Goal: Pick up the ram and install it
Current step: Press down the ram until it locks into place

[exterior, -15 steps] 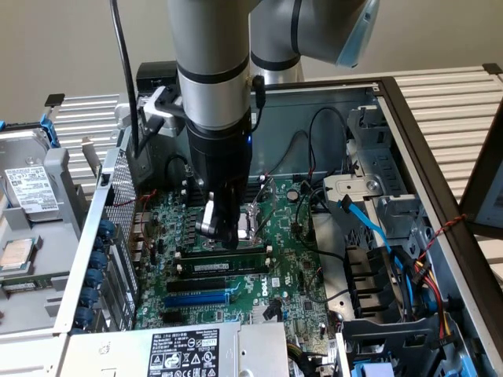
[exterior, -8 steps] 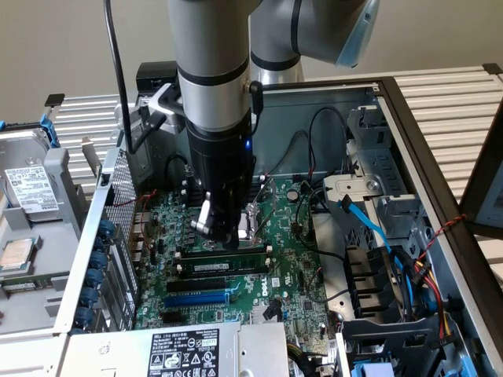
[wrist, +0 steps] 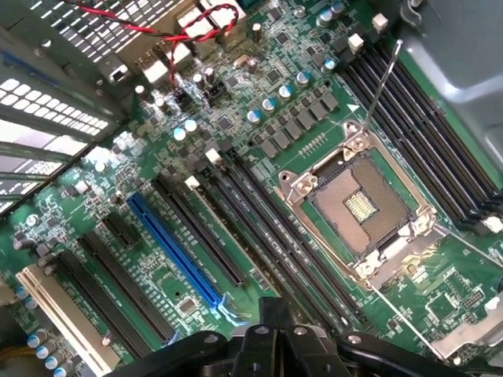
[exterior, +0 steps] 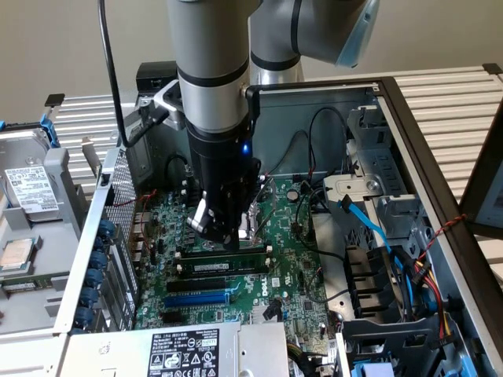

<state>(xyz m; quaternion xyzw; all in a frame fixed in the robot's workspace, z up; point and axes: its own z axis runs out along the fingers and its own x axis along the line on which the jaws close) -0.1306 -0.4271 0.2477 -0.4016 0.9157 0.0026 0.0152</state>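
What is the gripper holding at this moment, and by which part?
Nothing is held. The gripper is shut and empty above the motherboard; the ram sits in a black slot just below it.

An open computer case (exterior: 440,196) is laid flat, exposing a green motherboard (exterior: 291,267). An empty CPU socket (wrist: 364,206) and a blue expansion slot (wrist: 174,248) are mounted on it. Blue cables (exterior: 376,229) are routed beside the board.
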